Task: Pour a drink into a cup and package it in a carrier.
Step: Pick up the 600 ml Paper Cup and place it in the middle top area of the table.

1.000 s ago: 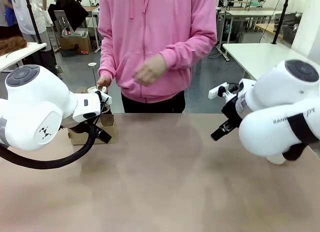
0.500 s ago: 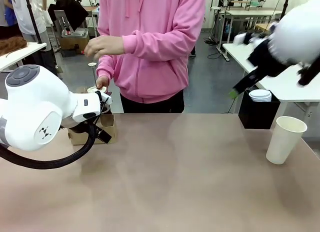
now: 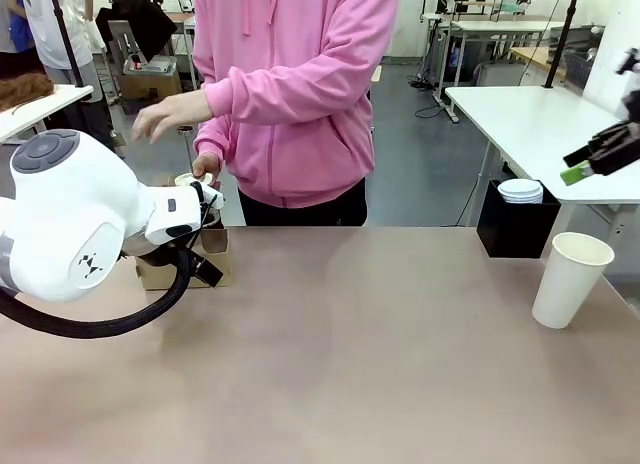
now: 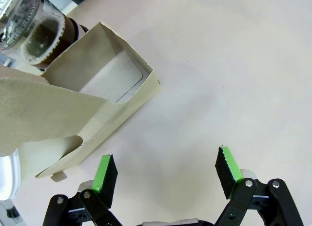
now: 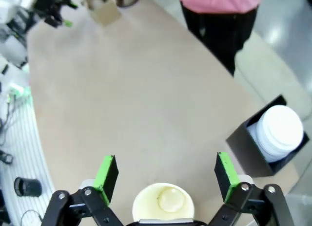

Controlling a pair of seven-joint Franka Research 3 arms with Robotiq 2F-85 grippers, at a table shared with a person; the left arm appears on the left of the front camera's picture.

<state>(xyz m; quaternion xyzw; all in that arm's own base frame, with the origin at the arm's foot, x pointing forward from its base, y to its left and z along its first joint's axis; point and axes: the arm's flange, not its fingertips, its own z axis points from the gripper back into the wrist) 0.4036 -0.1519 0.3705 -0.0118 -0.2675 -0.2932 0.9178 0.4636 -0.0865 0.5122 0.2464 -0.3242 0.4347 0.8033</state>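
The tall white paper cup (image 3: 572, 279) stands open and empty at the table's right edge. In the right wrist view the cup (image 5: 163, 202) lies straight below my right gripper (image 5: 165, 172), which is open and well above it. The right gripper (image 3: 592, 160) hangs high at the far right. The brown cardboard carrier (image 3: 185, 262) sits at the far left, and my left gripper (image 4: 166, 168) hovers open just beside the carrier (image 4: 97, 102), holding nothing. Behind the carrier stands the glass press jug (image 4: 36, 33) of dark drink, with a person's hand (image 3: 207, 165) on it.
A black box (image 3: 515, 229) holding a stack of white lids (image 3: 520, 191) stands at the far right edge, close behind the cup. The person in a pink hoodie stands at the far side, one hand (image 3: 168, 114) raised over the left corner. My bulky left arm (image 3: 75, 224) covers the near left.
My right arm has swung up and out to the right, uncovering the cup and the black box. The person's raised hand has moved left. The left arm has not moved.
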